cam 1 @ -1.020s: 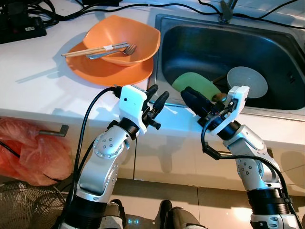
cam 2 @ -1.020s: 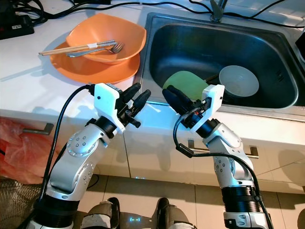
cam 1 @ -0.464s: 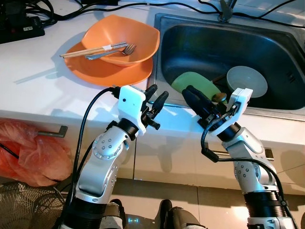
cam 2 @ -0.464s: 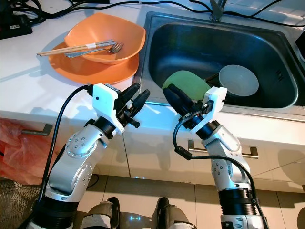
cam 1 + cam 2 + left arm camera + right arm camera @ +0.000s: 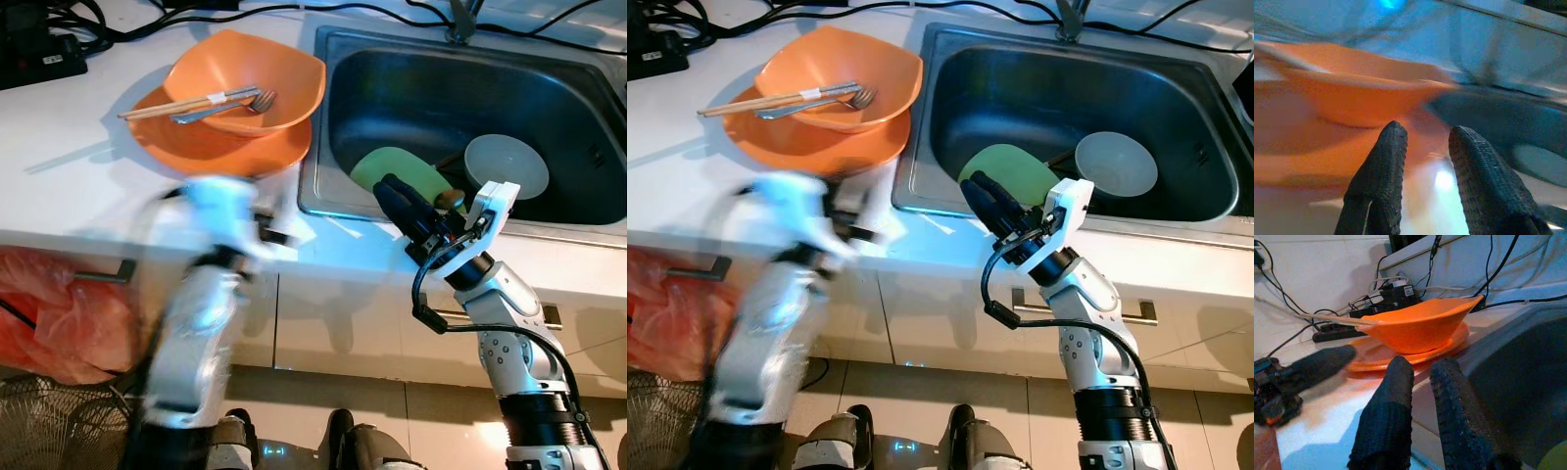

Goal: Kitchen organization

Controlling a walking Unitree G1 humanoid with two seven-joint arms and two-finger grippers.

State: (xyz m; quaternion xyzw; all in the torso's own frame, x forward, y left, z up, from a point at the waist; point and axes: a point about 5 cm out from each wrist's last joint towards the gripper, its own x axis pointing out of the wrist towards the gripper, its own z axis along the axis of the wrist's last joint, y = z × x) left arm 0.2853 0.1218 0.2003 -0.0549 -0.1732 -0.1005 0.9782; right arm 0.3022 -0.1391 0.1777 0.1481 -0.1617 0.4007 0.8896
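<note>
A white counter [image 5: 78, 186] carries an orange plate [image 5: 196, 147], black cables [image 5: 127, 24] and a steel sink [image 5: 470, 88].

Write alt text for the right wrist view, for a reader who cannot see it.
The right tool, its two black fingers slightly apart and holding nothing, points across a white counter at an orange bowl sitting on an orange plate, with chopsticks resting on the bowl's rim. The left tool, blurred, shows beside it; cables run along the wall behind.

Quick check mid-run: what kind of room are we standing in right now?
Most likely a home kitchen: a steel sink holding a green plate and white bowl, plus an orange bowl with chopsticks on the white counter.
</note>
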